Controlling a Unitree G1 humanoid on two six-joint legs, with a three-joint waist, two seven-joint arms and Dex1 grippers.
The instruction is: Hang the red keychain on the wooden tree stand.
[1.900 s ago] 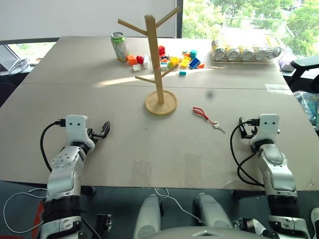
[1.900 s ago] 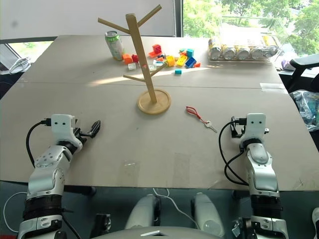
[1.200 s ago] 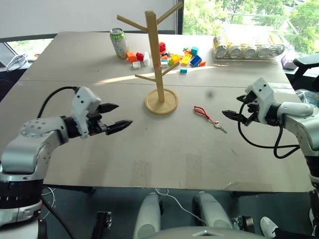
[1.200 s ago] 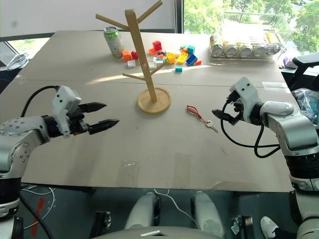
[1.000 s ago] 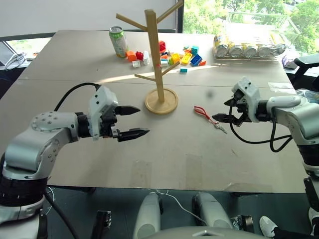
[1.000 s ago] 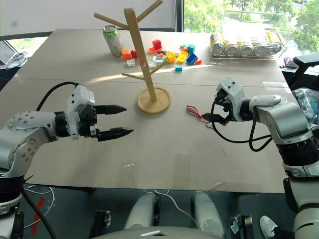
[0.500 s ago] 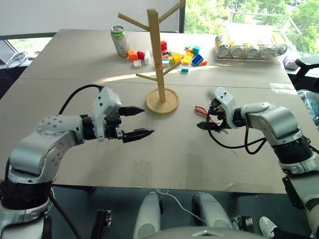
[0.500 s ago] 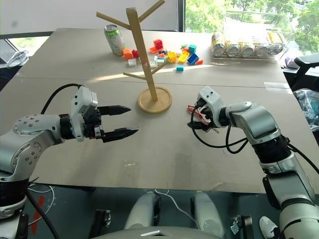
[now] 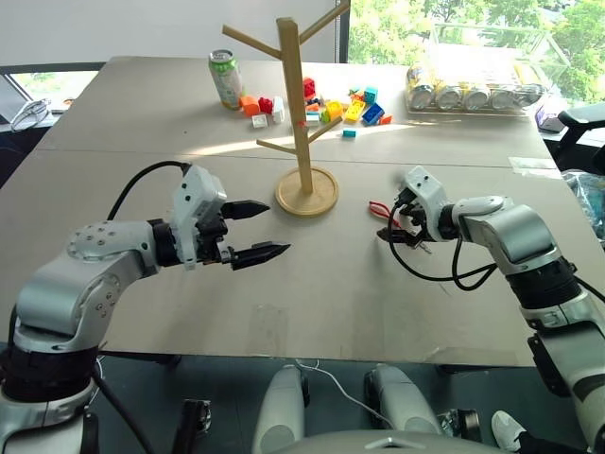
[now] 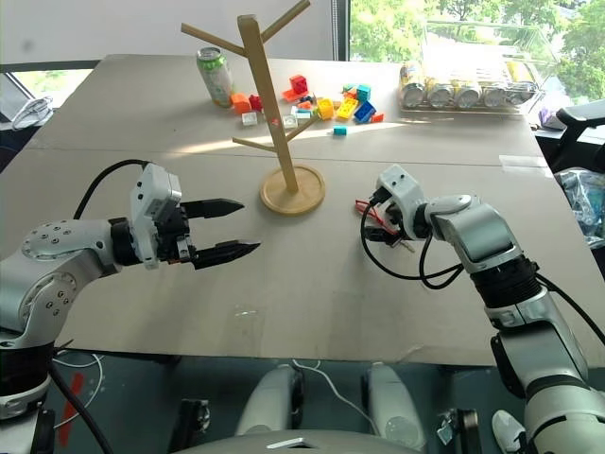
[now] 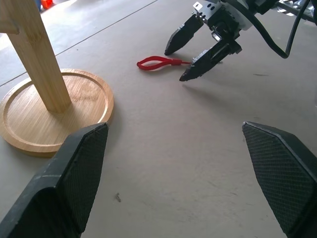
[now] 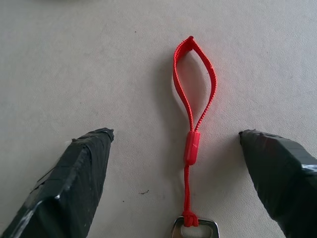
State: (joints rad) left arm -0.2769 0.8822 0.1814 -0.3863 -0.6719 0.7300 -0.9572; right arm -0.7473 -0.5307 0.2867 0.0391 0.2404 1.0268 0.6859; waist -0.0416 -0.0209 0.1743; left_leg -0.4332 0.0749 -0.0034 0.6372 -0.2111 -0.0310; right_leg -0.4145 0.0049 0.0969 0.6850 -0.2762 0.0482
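Note:
The red keychain [image 12: 190, 114] lies flat on the table, right of the wooden tree stand [image 9: 295, 104], its red cord loop toward the stand's round base [image 11: 54, 114] and its silver key toward my right wrist. My right gripper [image 9: 389, 230] is open and low over the table, one finger on each side of the cord [image 11: 158, 62], not clamped on it. My left gripper [image 9: 278, 228] hovers open to the left of the stand's base, holding nothing.
A green drink can [image 9: 225, 83], scattered coloured toy blocks [image 9: 331, 106] and a clear tray of cans [image 9: 473, 90] sit at the far side of the table. Bare tabletop surrounds the keychain. Cables loop from both wrists.
My right gripper has moved left from beside the key to straddle the keychain's cord, and its fingers have drawn somewhat closer. The left gripper has risen and moved toward the stand.

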